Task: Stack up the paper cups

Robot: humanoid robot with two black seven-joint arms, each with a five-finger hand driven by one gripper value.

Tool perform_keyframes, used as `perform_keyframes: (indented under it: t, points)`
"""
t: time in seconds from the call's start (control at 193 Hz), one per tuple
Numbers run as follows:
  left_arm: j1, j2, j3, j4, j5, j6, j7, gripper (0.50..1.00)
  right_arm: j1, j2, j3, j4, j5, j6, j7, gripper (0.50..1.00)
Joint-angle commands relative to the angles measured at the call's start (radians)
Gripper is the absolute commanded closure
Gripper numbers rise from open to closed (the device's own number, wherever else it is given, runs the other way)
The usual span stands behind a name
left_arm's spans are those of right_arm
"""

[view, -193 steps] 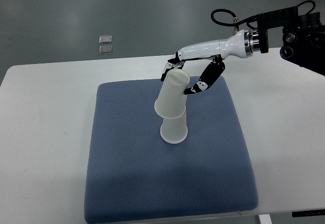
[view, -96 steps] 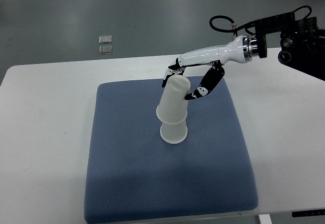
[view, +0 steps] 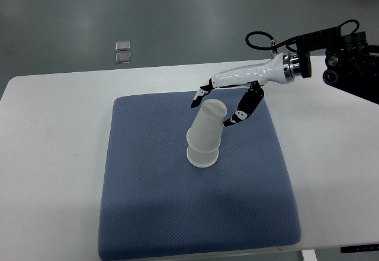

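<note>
Two white paper cups, both upside down, stand one on the other near the middle of the blue mat (view: 154, 213); the lower cup (view: 203, 156) sits rim-down and upright on the mat, only its wide rim band showing beneath the other; the upper cup (view: 208, 129) is slipped over it, its rim partway down the lower cup's wall, not fully seated; the upper cup leans, its closed base tipped up and toward the right rear; both are plain and unmarked, with no visible dents; the pair forms one crooked stack.
</note>
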Motion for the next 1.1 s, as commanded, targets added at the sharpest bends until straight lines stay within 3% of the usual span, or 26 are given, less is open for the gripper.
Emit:
perform_keyframes:
  t: [0.0,0.265,0.493,0.602,0.795,0.992,1.096]
  points:
    - [0.0,0.0,0.0,0.0,0.0,0.0,0.0,0.5,-0.007,-0.003,0.002,0.0,0.002,-0.002,-0.001,0.585]
    - [0.0,0.0,0.0,0.0,0.0,0.0,0.0,0.5,-0.011,-0.018,0.034,-0.023,0.092,-0.011,-0.001,0.583]
    - [0.0,0.0,0.0,0.0,0.0,0.0,0.0,0.5,-0.132,-0.014,0.088,-0.14,0.491,-0.015,-0.008,0.585]
    - [0.0,0.0,0.0,0.0,0.0,0.0,0.0,0.5,-0.184,-0.009,0.094,-0.193,0.703,-0.028,-0.091,0.585]
    - [0.0,0.0,0.0,0.0,0.0,0.0,0.0,0.5,-0.269,0.003,0.107,-0.252,1.128,-0.046,-0.18,0.585]
    - [0.0,0.0,0.0,0.0,0.0,0.0,0.0,0.5,-0.327,0.074,0.108,-0.301,1.385,-0.043,-0.327,0.585]
    - [0.0,0.0,-0.002,0.0,0.0,0.0,0.0,0.5,-0.35,0.088,0.108,-0.304,1.472,-0.041,-0.35,0.583]
